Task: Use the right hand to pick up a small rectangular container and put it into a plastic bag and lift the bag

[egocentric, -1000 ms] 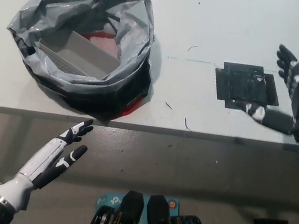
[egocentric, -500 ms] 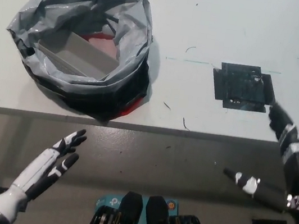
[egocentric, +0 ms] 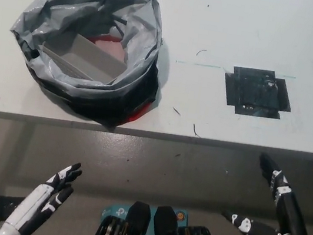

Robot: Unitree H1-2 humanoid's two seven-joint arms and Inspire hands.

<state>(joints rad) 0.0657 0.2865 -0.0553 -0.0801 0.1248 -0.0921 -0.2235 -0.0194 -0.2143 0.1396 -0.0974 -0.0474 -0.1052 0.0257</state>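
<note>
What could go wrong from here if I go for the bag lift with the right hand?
The right hand is open and in front of the table edge, far from the bag; coming in low, it may hit that edge. The bag's rolled rim shows no handle, so a grip may slip. The grey container lies tilted inside and could slide out as the bag tips.

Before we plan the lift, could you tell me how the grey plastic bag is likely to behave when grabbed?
The plastic bag looks floppy: its rolled rim is crumpled, so it would probably bunch rather than hold shape. The rectangular container inside sits tilted and may slide as the bag rises.
</note>
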